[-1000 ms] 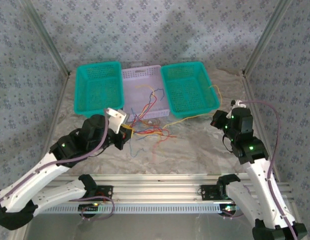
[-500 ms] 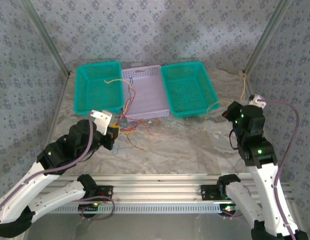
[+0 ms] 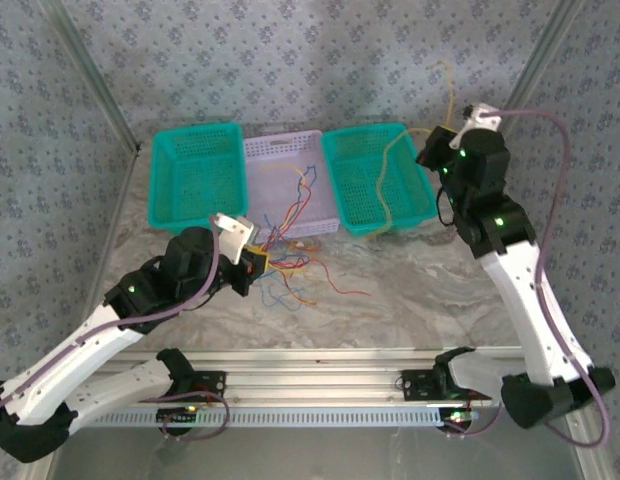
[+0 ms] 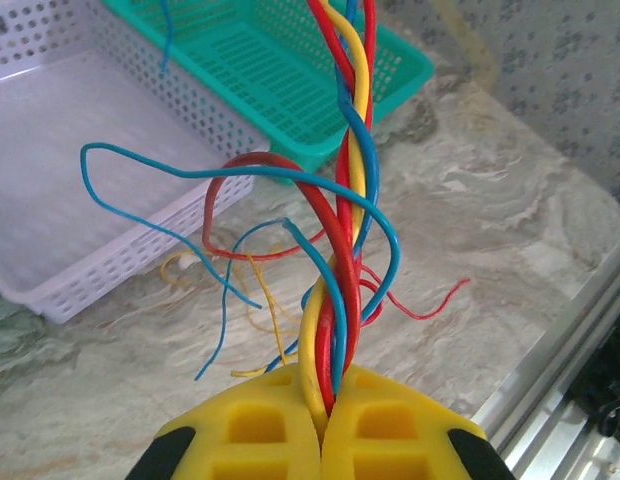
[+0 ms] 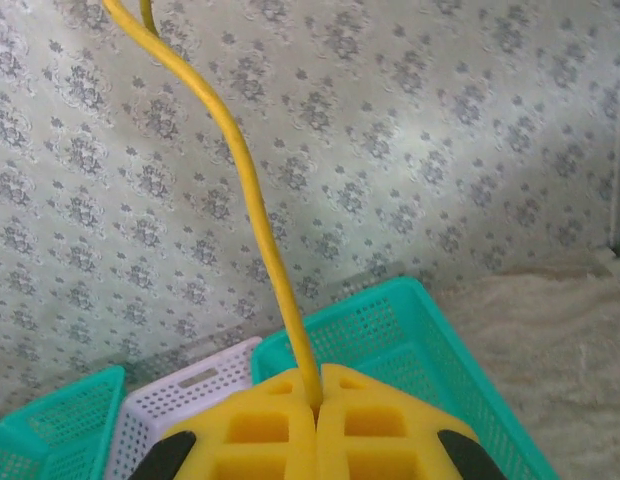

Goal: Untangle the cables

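Bundle of thin red, blue and yellow flexible wires (image 4: 342, 190) is clamped in the fully closed left gripper (image 4: 320, 405), well above the marble tabletop (image 3: 410, 290), just in front of the white perforated basket (image 3: 280, 150). Single yellow wire (image 5: 252, 215) is pinched in the closed right gripper (image 5: 316, 398), raised above the teal mesh basket (image 3: 355, 170). Wires are judged light, limp and springy. They are best gripped singly near a free end, away from the twist.
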Robot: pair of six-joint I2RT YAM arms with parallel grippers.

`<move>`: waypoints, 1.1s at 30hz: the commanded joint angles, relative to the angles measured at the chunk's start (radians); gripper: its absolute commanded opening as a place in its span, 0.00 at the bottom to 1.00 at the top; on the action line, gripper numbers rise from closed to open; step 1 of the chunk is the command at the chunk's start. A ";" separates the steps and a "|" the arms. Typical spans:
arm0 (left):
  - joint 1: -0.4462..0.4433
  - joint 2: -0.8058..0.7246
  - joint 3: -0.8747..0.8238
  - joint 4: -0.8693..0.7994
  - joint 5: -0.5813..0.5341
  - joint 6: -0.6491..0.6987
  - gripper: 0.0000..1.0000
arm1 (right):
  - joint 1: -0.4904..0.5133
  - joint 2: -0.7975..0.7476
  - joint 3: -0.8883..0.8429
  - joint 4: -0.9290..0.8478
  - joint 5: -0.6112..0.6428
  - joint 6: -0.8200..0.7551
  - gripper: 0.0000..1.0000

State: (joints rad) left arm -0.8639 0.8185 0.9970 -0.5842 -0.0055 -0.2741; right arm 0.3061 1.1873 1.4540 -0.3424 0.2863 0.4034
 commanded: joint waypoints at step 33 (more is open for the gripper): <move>-0.020 -0.013 -0.048 0.137 0.061 -0.010 0.00 | 0.022 0.718 0.086 -0.063 0.003 -0.045 0.00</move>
State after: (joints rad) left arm -0.8738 0.8192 0.9413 -0.5106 0.0410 -0.2810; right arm 0.3290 1.8622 1.4982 -0.3119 0.2729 0.3115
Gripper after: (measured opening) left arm 0.048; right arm 0.050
